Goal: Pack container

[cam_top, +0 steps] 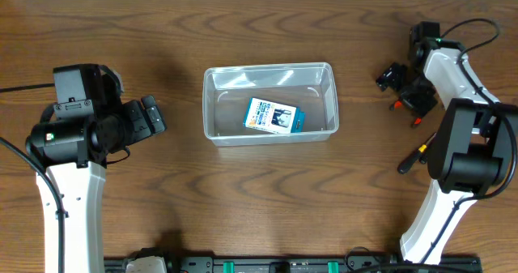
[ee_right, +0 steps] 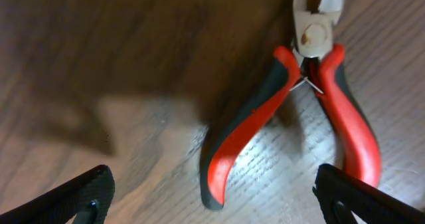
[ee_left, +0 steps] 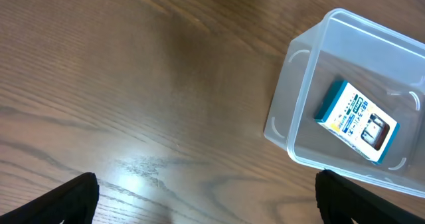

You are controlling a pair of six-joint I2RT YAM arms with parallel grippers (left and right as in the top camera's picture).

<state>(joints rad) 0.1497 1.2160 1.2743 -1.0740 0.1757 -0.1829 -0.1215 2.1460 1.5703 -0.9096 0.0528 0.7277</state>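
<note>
dark wood-grain counter (cam_top: 267, 208) beneath a two-arm rig, seen from overhead and from both wrists. near the middle, a clear plastic container (cam_top: 227, 115), rectangular with rounded corners and a rim, open side up, long side across the frame. inside it, lying flat and slightly askew toward the right half, a small blue-and-white box (cam_top: 273, 117).

to the left of the container and apart from it, left end effector (cam_top: 154, 115), pointed toward the bin. in the left wrist view, fingers (ee_left: 66, 201) spread to both lower corners of the frame, bare wood between them, one container corner and the box at upper right.

well to the right of the container, right end effector (cam_top: 405, 92) low over the counter. in the right wrist view, dark fingertips wide apart at the lower corners, clamped on nothing and clear of the pliers (ee_right: 312, 38) lying flat on the wood ahead of them. red-and-black handles splayed toward the camera, metal head at the top edge, a thin spring wire between the handles.

nearer the front edge in the overhead view, a slim black-and-orange tool (cam_top: 411, 155), partly under the white arm (cam_top: 437, 200), kind hard to tell.
</note>
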